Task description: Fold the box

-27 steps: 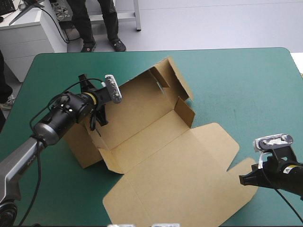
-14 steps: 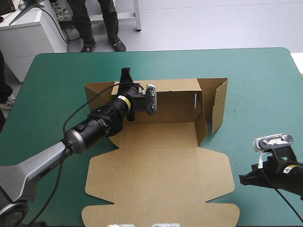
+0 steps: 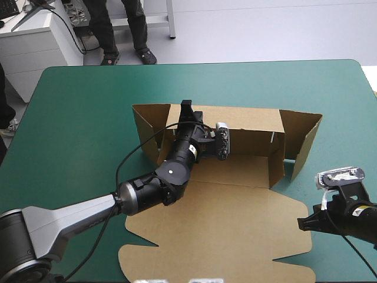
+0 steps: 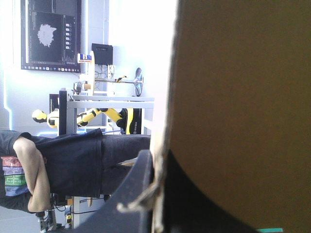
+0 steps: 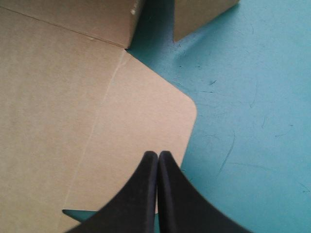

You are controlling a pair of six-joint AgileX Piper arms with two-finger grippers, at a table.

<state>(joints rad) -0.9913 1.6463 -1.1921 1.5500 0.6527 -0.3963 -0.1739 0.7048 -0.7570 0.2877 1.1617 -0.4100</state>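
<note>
The brown box (image 3: 235,212) lies mid-table as a cut sheet, its wide lid flat toward the near edge. Its back wall (image 3: 253,138) stands upright, and side flaps (image 3: 301,137) angle forward at both ends. My left gripper (image 3: 187,109) reaches over the tray floor and is shut on the back wall's top edge. In the left wrist view the board (image 4: 243,97) fills the right half of the picture and the left gripper (image 4: 156,158) pinches its edge. My right gripper (image 3: 302,224) hangs shut by the lid's right side. In the right wrist view the right gripper (image 5: 158,154) sits above a rounded corner of the lid (image 5: 58,97), holding nothing.
The teal-green cover (image 3: 76,118) surrounds the box, and a strip of the cover (image 5: 243,97) lies between the lid and the table's right edge. A white desk (image 3: 35,35) stands beyond the far left corner.
The left gripper has swung the box round and carried it to the right, so the back wall now stands square to the table. The right arm has not moved.
</note>
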